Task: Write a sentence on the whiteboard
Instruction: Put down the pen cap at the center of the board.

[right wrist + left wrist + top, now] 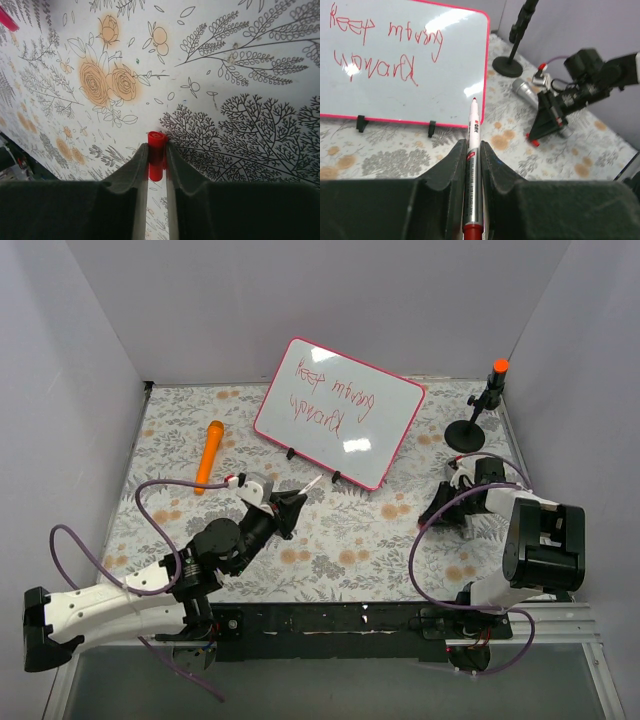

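The whiteboard [378,415], white with a pink-red frame, stands tilted at the back centre on two small black feet. The sentence [318,395] sits on it in two lines of red handwriting, also readable in the left wrist view on the whiteboard [450,75] as the sentence [385,50]. My left gripper [293,503] is shut on a silver marker [472,135]. Its uncapped red tip points at the board's near right corner, a little short of it. My right gripper [157,146] is opening around a small red cap [156,140] just above the floral cloth, right of the board.
An orange marker-like stick [209,455] lies left of the board. A black stand [478,415] with an orange top stands at the back right. A silver cylinder [525,92] lies beside the right arm. Grey walls close in three sides.
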`<state>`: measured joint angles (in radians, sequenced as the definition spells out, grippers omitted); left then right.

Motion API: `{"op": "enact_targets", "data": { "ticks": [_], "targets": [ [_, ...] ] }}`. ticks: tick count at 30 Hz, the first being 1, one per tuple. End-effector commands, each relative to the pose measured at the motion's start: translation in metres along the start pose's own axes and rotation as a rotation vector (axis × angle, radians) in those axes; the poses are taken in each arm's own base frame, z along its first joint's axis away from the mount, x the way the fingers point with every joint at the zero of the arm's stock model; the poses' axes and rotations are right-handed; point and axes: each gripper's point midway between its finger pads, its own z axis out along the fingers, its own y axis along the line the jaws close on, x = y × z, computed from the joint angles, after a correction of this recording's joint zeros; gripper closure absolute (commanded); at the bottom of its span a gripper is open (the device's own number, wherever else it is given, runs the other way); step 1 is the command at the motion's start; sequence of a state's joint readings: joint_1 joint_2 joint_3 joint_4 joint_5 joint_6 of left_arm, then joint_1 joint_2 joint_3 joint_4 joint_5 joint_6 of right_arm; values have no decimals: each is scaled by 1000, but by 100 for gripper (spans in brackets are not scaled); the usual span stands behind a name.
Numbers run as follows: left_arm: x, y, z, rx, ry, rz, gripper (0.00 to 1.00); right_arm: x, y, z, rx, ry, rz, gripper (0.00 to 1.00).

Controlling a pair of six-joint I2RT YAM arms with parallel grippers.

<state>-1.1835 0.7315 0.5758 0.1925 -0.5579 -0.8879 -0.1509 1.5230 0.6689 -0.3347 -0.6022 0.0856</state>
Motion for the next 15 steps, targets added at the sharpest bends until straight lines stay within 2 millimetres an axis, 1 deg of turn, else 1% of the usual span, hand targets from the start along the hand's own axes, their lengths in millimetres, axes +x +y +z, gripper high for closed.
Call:
{"op": "enact_targets", "data": {
  "ticks": [1,2,3,4,5,6,7,8,9,10,11,12,13,14,15],
  "targets": [
    [13,27,-21,-33,109,230,100,-3,-11,-6,111,11,-93,70],
    [14,30,-24,-37,106,234,100,-8,-8,-9,109,3,-110,67],
    [13,33,-27,-41,94,227,100,-7,-4,-11,94,11,-106,64],
    [20,38,-30,-48,97,230,100,-10,-2,-15,89,6,-157,58],
    [16,41,-36,-48,69,210,100,-16,2,-18,81,-2,-182,57],
    [15,43,-39,-47,55,196,100,-16,7,-22,69,-2,-189,53],
    [20,46,-41,-46,53,200,100,-21,11,-27,63,-14,-235,51],
    [12,42,-44,-22,30,183,100,-22,15,-31,53,-14,-256,47],
    [11,42,-46,-21,40,182,100,-28,24,-37,36,-19,-274,46],
    [5,43,-47,-23,26,189,100,-31,27,-42,28,-21,-338,46],
    [5,44,-48,-24,22,194,100,-36,33,-47,13,-26,-388,41],
    [3,43,-49,-15,15,195,100,-43,46,-57,-28,-27,-450,40],
    [2,42,-50,-5,15,197,100,-50,52,-64,-58,-33,-661,40],
    [2,41,-51,1,16,200,100,-42,58,-71,-96,-1,-741,38],
    [1,39,-52,17,13,200,100,-54,71,-80,-154,-43,-1000,37]
  ]
}}
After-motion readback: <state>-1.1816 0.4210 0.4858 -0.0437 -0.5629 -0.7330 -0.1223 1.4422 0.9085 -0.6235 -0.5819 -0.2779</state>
